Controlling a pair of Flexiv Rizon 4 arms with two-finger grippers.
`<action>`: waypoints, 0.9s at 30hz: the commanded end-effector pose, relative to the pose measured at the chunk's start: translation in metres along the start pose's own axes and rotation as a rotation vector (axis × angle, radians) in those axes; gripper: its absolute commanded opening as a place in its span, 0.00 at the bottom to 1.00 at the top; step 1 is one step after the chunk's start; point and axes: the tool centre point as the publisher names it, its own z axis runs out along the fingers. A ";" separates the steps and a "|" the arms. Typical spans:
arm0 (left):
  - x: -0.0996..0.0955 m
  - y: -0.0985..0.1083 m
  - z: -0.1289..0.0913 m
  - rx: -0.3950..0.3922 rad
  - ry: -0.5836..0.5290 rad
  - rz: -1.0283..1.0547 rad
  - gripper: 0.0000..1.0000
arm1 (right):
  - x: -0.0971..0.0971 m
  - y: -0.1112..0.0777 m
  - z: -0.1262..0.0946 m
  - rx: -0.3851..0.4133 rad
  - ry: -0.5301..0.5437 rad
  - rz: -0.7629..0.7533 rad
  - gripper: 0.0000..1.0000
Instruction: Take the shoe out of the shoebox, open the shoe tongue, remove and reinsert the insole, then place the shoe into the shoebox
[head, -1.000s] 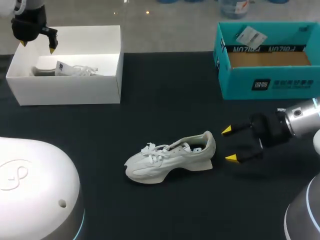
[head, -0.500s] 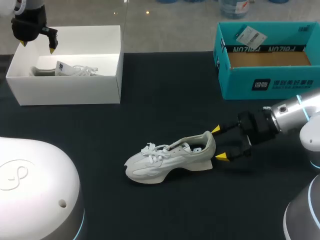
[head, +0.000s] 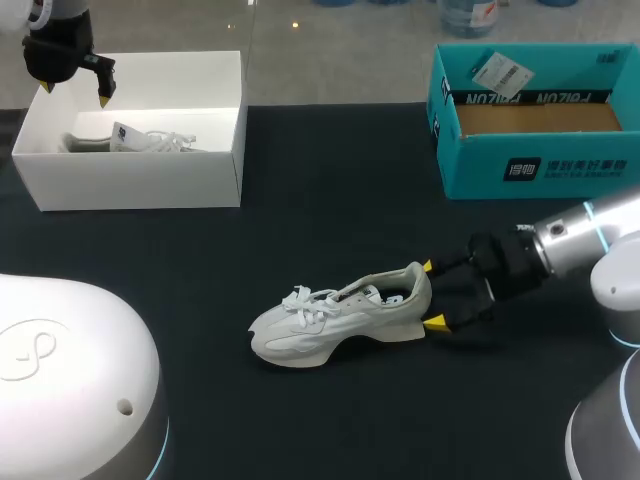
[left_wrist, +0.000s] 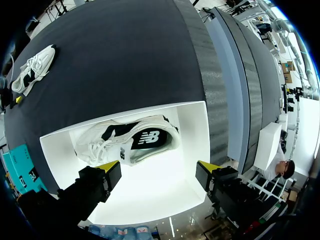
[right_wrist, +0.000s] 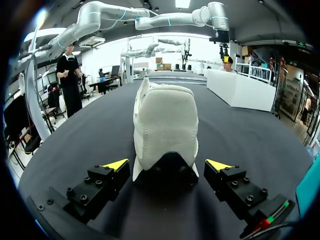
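Shoe (head: 340, 312) – a white lace-up trainer with a chunky wedge sole and a soft padded collar – lies on its sole in the middle of the black table (head: 330, 200), toe toward my left arm and heel toward my right. Seen from the right wrist, its rounded fabric heel (right_wrist: 165, 127) sits just ahead of the right gripper (right_wrist: 168, 165). That gripper's fingers stand spread to either side of the heel, with a thin gap showing on each side. In the head view the right gripper (head: 431, 295) lies low and level with the table, its yellow tips right at the heel.

Well apart, at the far left, stands a white box (head: 140, 180) with plain smooth walls. It holds a second shoe (left_wrist: 127, 142), white with dark panels, lying on its side. The left gripper (head: 74, 92) hangs above the box's far corner – jaws spread wide, holding nothing.

At the far right sits a teal box (head: 540, 165) with a brown cardboard inside and a paper tag (head: 497, 72) at its back wall.
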 end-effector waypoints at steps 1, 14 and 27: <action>0.000 -0.001 -0.001 -0.002 0.001 0.001 1.00 | 0.004 -0.001 0.003 -0.006 -0.011 0.002 1.00; 0.000 -0.001 -0.001 -0.002 0.001 0.001 1.00 | 0.020 -0.004 0.006 -0.031 -0.038 0.023 1.00; 0.000 -0.001 -0.001 -0.002 0.001 0.001 1.00 | 0.032 -0.001 0.009 -0.047 -0.062 0.031 1.00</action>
